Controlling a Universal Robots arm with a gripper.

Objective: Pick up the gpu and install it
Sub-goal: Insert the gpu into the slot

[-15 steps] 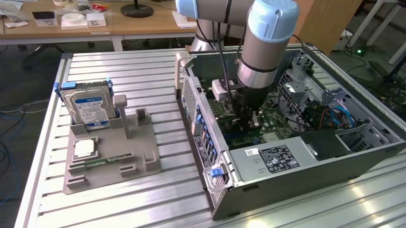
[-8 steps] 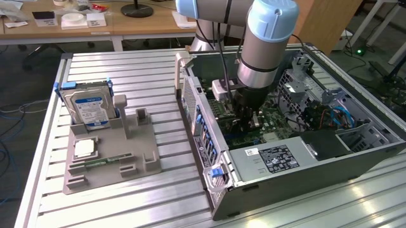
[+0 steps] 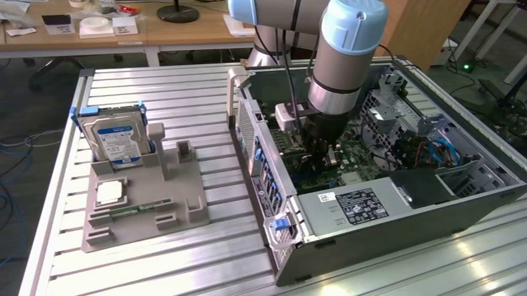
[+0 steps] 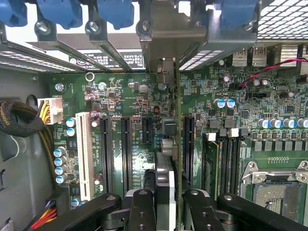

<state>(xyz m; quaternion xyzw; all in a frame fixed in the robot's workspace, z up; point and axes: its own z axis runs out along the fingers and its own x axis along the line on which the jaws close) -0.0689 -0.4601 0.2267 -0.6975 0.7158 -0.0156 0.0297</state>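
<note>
The arm is down inside the open case [image 3: 387, 203], gripper [image 3: 323, 161] low over the motherboard [image 3: 350, 161]. On the wrist view the fingers [image 4: 142, 211] are closed in on the gpu [image 4: 169, 159], pinching it edge-on: green board on one side, black cooler on the other, silver bracket reaching up toward the rear slot openings at the case wall.

The card hangs upright between the black expansion slots [image 4: 126, 154], its lower edge lined up along the slot [image 4: 188, 149] just beside it. Whether it has bottomed out in the connector I can't tell; the card's own body hides the contact edge.

So, by my reading: the pick-up is done and the carry into the case is done. The seating is in hand, not shown as finished, and the fingers haven't let go.

Out on the worktop [image 3: 148, 86], the grey holder [image 3: 177, 197] keeps the hard drive [image 3: 115, 137], a CPU [image 3: 110, 192] and a memory stick [image 3: 136, 209]. The upright slot near the drive stands bare.
</note>
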